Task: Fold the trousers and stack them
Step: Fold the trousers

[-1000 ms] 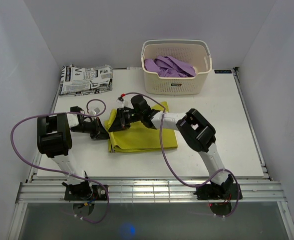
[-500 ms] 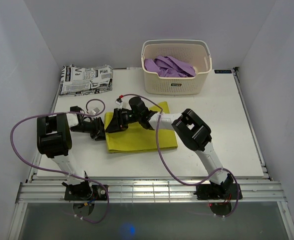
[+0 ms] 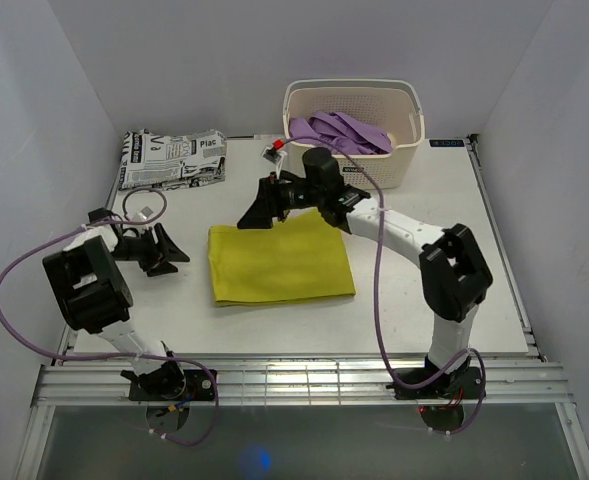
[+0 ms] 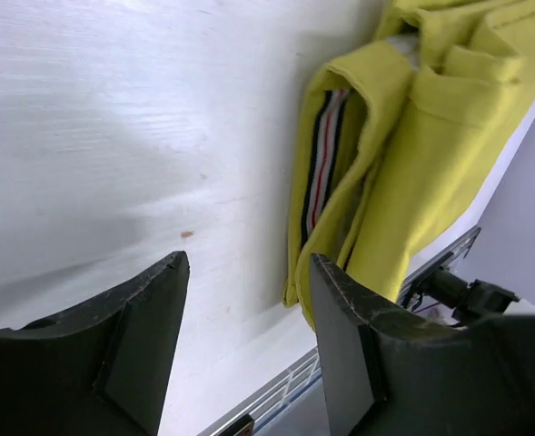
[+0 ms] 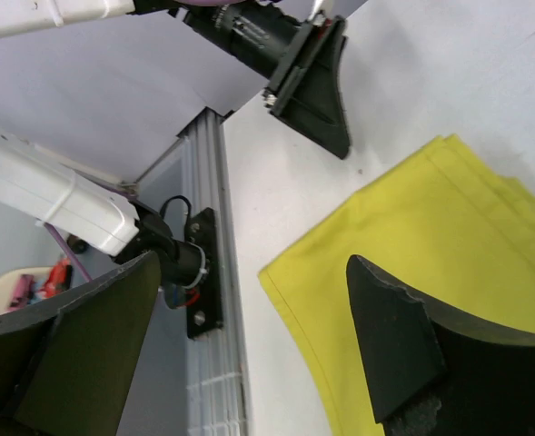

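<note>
Black left tool (image 3: 167,256): jaws wide, empty, low on the tabletop (image 3: 424,260), near the trousers' left edge.
Black right tool (image 3: 259,210): jaws wide, empty, raised over the trousers' far edge.
Yellow trousers (image 3: 282,262): folded flat, mid-tabletop.
Basket (image 3: 354,172): far edge, purple cloth (image 3: 339,133) inside.

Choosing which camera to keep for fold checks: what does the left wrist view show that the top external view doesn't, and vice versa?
Only the left wrist view: a striped band inside the folded edge of the yellow trousers, whose layers show edge-on. Only the top external view: the basket holding purple clothing, the folded print-patterned garment at the far left corner, and the right gripper, open near the trousers' far left corner. Both: the yellow trousers on the white table and the open, empty left gripper beside them.
</note>
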{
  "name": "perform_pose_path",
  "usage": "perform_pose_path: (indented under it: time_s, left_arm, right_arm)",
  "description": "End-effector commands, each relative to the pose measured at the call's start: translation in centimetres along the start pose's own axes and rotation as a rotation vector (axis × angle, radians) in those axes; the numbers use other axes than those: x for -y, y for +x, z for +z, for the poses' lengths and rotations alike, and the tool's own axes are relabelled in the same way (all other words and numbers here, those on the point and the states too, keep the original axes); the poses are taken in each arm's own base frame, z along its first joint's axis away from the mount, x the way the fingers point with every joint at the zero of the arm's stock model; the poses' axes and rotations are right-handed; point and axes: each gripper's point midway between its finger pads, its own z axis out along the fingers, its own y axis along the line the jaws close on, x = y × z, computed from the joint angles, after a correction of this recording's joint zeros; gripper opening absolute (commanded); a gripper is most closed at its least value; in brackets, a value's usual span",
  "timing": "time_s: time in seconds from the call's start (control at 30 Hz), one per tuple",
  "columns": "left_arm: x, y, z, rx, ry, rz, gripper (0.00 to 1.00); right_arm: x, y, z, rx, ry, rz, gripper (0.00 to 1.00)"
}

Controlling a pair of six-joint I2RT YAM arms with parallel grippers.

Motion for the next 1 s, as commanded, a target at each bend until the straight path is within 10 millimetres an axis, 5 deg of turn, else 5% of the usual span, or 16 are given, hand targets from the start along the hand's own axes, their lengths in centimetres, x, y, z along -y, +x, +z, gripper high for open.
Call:
perform_pose_path:
  time_s: [0.0, 0.23, 0.33, 0.53, 0.73, 0.97]
  left_arm:
    - [3.7, -0.7, -3.2, 0.082, 0.041, 0.189, 0.67]
    - [10.2, -2.0, -7.8, 0.239, 0.145, 0.379, 0.69]
    - [13.5, -1.5, -9.2, 0.266, 0.27, 0.43, 0.69]
    - [16.5, 2.6, -6.1, 0.11, 0.396, 0.466, 0.67]
    - [15.1, 5.2, -1.4, -0.004, 0.435, 0.363, 0.59]
    - [10.8, 4.6, 3.2, -0.103, 0.377, 0.202, 0.53]
  right_arm:
    - [1.0, 1.0, -4.5, -0.064, 0.073, -0.125, 0.89]
    - [5.7, 2.5, -14.0, -0.051, 0.206, -0.007, 0.96]
    - [6.8, 4.1, -16.6, -0.062, 0.24, 0.026, 0.96]
    - [7.5, 8.6, -18.1, -0.124, 0.257, 0.081, 0.88]
    - [9.0, 12.1, -17.9, -0.17, 0.228, 0.2, 0.76]
    - [11.7, 17.3, -17.6, -0.246, 0.233, 0.345, 0.65]
